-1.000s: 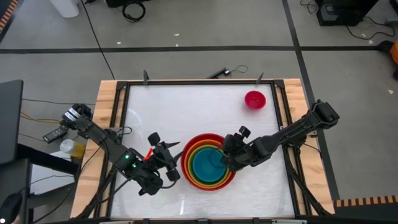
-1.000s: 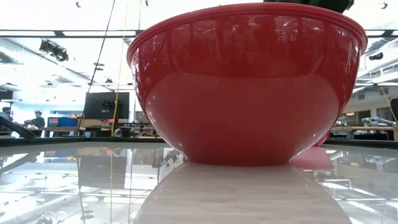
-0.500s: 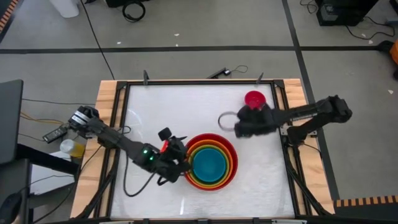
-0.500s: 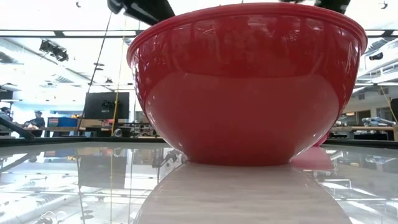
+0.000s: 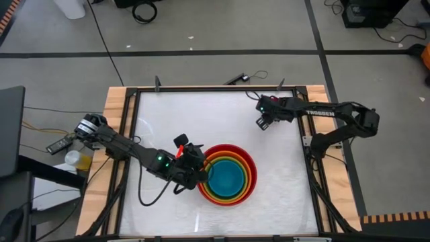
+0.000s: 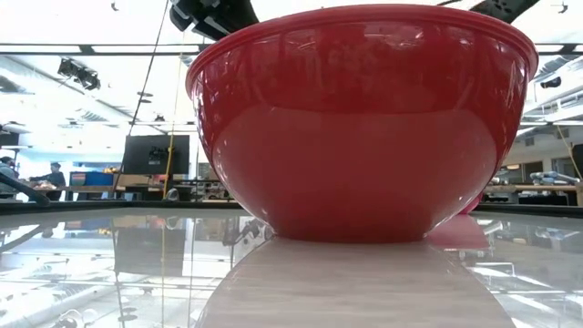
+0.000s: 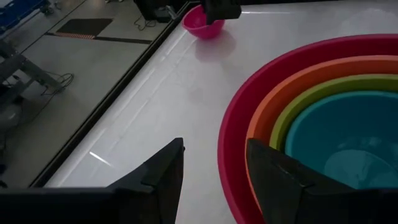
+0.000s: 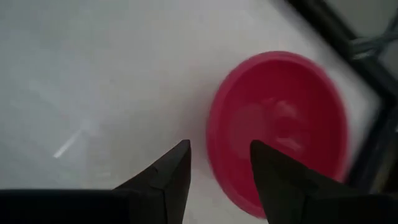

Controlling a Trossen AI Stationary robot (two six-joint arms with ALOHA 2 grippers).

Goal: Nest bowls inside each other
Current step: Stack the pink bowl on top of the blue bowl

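The right gripper (image 5: 263,115) has moved from the stacked bowls (image 5: 228,173) to the far bench (image 5: 201,114) corner, its open, empty jaws over the pink bowl (image 8: 280,127), while the left gripper (image 5: 199,171) now sits beside the red bowl's (image 7: 233,134) rim, jaws open, holding nothing

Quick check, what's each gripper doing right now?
Left gripper: open, empty, beside the rim of the red bowl.
Right gripper: open, empty, over the small pink bowl.
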